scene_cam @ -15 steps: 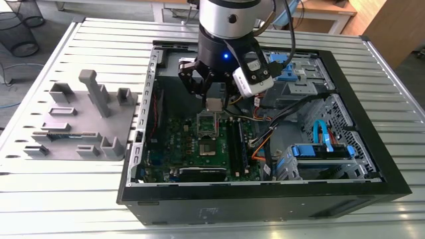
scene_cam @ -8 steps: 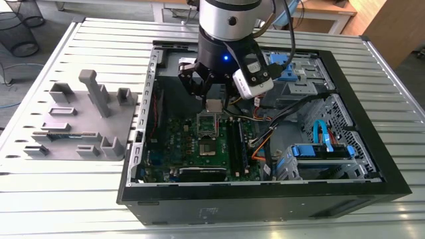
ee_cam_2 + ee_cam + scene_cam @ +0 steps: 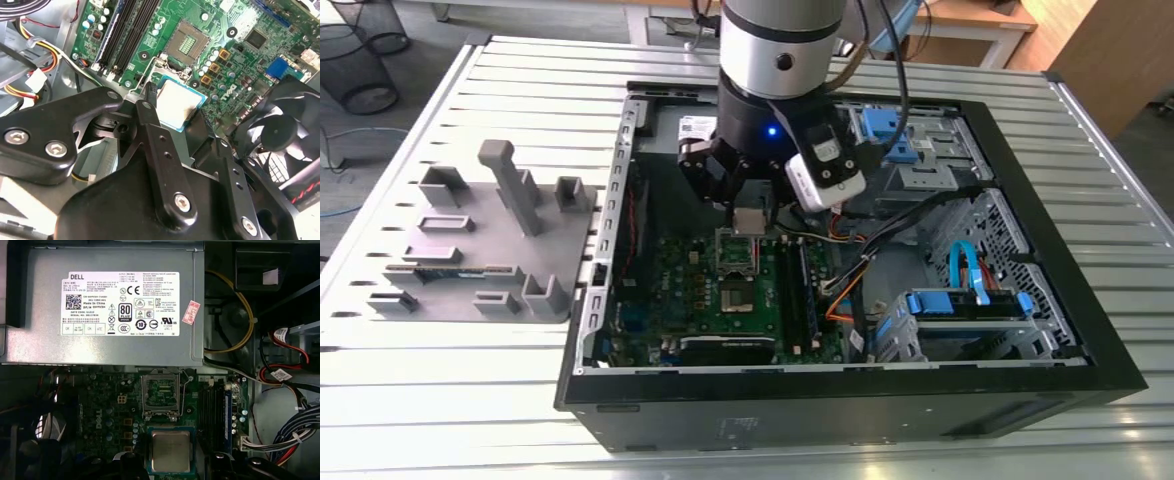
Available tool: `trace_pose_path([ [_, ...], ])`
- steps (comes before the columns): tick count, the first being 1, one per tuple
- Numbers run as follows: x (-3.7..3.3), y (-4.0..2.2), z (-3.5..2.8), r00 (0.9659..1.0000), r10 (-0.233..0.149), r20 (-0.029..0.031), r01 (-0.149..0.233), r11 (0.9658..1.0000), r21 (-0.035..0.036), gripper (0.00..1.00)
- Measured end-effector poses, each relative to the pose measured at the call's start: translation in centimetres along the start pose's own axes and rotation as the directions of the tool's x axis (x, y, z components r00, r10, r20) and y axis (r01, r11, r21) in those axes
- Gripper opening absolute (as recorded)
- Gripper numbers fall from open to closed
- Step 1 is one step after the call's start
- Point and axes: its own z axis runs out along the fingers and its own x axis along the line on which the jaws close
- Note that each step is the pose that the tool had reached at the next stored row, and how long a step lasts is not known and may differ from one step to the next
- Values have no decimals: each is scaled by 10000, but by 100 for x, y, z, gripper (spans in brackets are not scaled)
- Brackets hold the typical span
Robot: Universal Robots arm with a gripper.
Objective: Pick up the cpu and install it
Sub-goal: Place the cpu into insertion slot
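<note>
Your gripper (image 3: 176, 107) pinches the cpu (image 3: 178, 99) by opposite edges, flat, metal top up, above the motherboard (image 3: 250, 60). Farther on lies the open socket (image 3: 187, 45), apart from the chip. This looks like the carrying step; seating calls for squaring chip to socket.

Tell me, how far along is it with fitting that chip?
Picking up looks done: the tool grips the cpu above the motherboard. In hand: the cpu hangs near the open socket. Left: that socket is empty, so installing isn't done.
</note>
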Motion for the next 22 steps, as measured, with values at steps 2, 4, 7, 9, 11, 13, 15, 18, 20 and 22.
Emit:
trace_pose_path([
  [2,0,-8,25,10000,0,1,0,10000,2,47],
  [4,0,-17,50,10000,0,0,0,10000,5,47],
  [7,0,-25,83,10000,0,0,0,10000,6,47],
  [9,0,-34,105,10000,-1,0,1,10000,6,47],
  [11,1,-41,125,10000,0,0,0,10000,6,47],
  [13,1,-44,141,10000,1,0,-1,10000,6,47],
  [15,0,-45,147,10000,0,0,0,10000,8,47],
  [18,0,-45,151,10000,0,0,0,10000,6,47],
  [20,0,-45,153,10000,0,0,0,10000,6,47],
  [22,1,-47,156,10000,0,2,0,10000,3,47],
])
